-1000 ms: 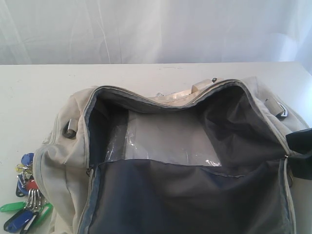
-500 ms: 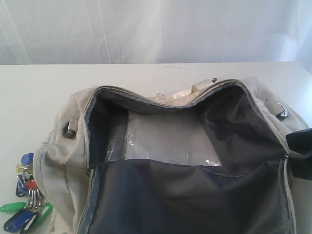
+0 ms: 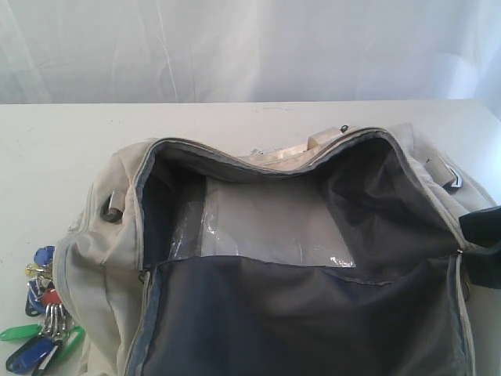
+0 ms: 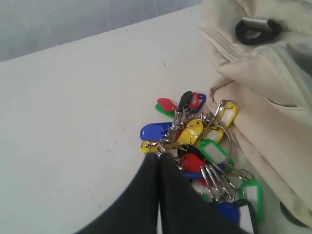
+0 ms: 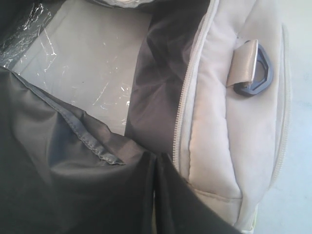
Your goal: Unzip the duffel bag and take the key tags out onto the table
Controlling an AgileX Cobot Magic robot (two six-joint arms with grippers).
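Tags (image 3: pixel 43 329) are out on the counter (image 3: pixel 235 125) at the near left, bunched right against the bag (image 3: pixel 94 258). Left claw (image 4: pixel 158 157) is pinched together with its tips at the edge of the bunch, can't tell if it's touching. Bag's unzipped and gaping, dark lining (image 3: pixel 313 321) showing, clear plastic sheet (image 3: pixel 266 227) on its floor. Right claw (image 5: pixel 155 158) is together too, over the open rim by the zipper (image 5: pixel 187 97). Counter runs back to a white curtain (image 3: pixel 250 47).
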